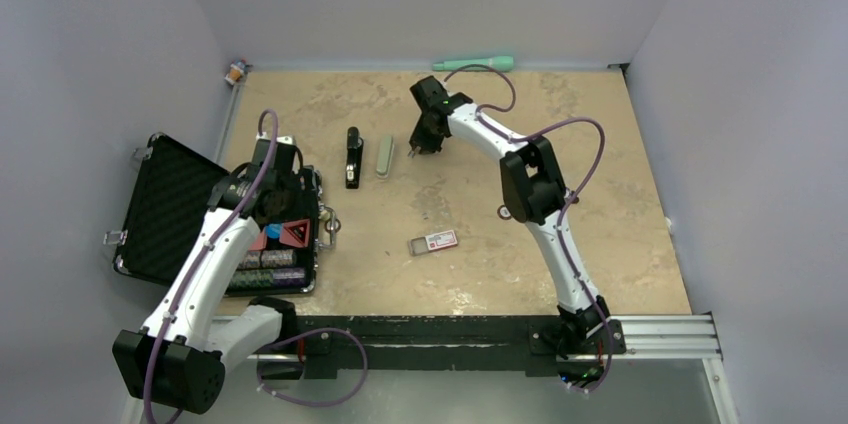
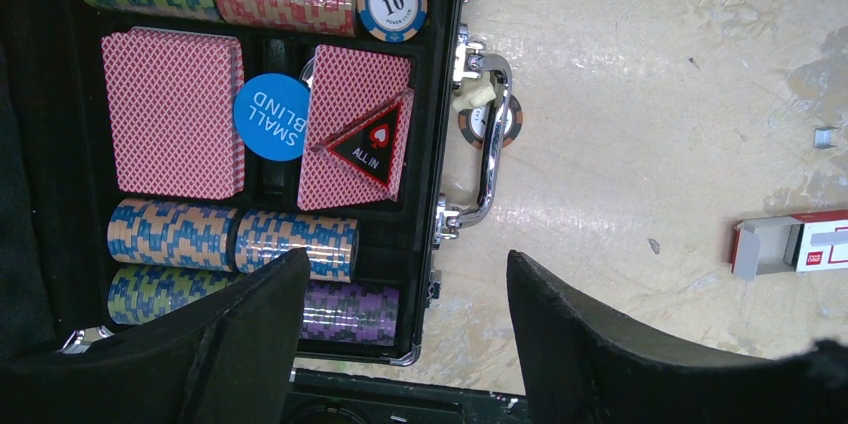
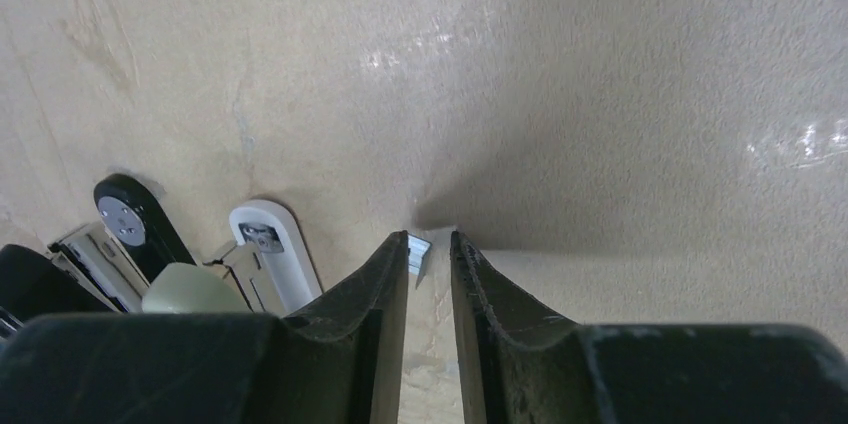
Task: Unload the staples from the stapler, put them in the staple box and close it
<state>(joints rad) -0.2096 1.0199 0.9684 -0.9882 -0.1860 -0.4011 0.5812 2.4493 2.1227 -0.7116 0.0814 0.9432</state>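
Note:
The black stapler (image 1: 353, 157) lies on the table left of centre; its black end (image 3: 133, 218) shows at the lower left of the right wrist view. My right gripper (image 1: 428, 144) points down at the table just right of it. The jaws (image 3: 430, 242) stand narrow but apart. A tiny silvery strip of staples (image 3: 418, 252) lies between the tips, against the left finger and clear of the right one. My left gripper (image 2: 408, 274) hangs wide open over the edge of the poker case, holding nothing.
A pale sage-green oblong piece (image 1: 385, 157) lies beside the stapler. A small clear box with a red-and-white label (image 1: 434, 242) sits mid-table. The open black poker case (image 1: 170, 209) fills the left side. A teal pen (image 1: 475, 63) lies at the back wall.

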